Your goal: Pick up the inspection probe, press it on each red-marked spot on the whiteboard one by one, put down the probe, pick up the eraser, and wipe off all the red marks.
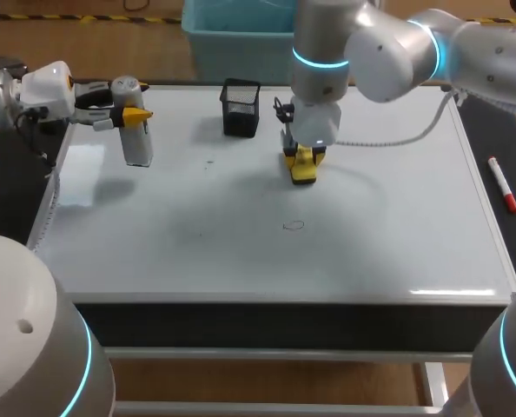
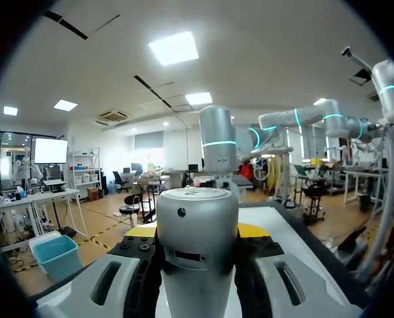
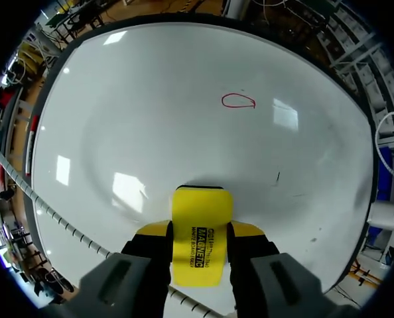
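mesh cup (image 1: 241,107) contents not visible. right gripper (image 3: 198,240) clamps eraser (image 3: 201,215), long axis along fingers. left gripper (image 2: 198,229) clamps upright probe (image 2: 197,258).

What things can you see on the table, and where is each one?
whiteboard: one, white, covers most of the table
red mark: one, small red loop, on the whiteboard ahead of the eraser
eraser: one, yellow, on the whiteboard, held by the right gripper
inspection probe: one, silver-grey, upright at the whiteboard's far left, held by the left gripper
mesh cup: one, black, at the whiteboard's far edge
marker: one, red and white, lying beside the whiteboard's right edge
left gripper: one, yellow tips, shut on the probe
right gripper: one, yellow tips, shut on the eraser
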Robot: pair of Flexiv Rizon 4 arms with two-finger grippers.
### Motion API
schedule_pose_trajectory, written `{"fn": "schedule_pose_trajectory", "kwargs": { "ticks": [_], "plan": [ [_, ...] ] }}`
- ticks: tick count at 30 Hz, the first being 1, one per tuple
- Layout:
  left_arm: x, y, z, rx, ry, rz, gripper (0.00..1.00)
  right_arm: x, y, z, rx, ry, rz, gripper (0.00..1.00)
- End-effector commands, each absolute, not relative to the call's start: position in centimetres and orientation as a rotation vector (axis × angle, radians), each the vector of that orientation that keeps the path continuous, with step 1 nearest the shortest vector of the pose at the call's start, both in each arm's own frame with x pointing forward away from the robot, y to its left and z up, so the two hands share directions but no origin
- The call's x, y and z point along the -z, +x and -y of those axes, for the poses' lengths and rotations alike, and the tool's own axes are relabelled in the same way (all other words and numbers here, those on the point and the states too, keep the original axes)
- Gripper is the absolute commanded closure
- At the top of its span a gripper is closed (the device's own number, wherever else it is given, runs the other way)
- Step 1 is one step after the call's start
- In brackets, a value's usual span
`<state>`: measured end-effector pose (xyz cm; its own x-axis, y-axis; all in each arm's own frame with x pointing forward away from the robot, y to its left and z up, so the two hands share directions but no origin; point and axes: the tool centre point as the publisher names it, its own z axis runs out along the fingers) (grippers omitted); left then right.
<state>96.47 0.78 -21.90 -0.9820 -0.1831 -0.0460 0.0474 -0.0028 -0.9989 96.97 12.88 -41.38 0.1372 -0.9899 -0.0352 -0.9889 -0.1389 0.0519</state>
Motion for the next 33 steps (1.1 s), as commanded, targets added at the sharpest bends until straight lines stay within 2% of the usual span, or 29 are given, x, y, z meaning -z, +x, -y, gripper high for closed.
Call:
{"fn": "schedule_pose_trajectory", "kwargs": {
  "ticks": [1, 9, 33],
  "plan": [
    [21.8, 96.4, -0.7, 2.109, -0.144, -2.092, 1.0, 41.8, 97.2, -12.8, 0.094, 2.351, 2.049, 1.0],
    [21.8, 96.4, -0.7, 2.109, -0.144, -2.092, 1.0, 42.1, 97.2, -11.8, 0.097, 2.309, 2.087, 1.0],
    [21.8, 96.4, -0.7, 2.109, -0.144, -2.092, 1.0, 40.4, 97.1, -1.7, 0.029, 2.09, 2.314, 1.0]
  ]
}}
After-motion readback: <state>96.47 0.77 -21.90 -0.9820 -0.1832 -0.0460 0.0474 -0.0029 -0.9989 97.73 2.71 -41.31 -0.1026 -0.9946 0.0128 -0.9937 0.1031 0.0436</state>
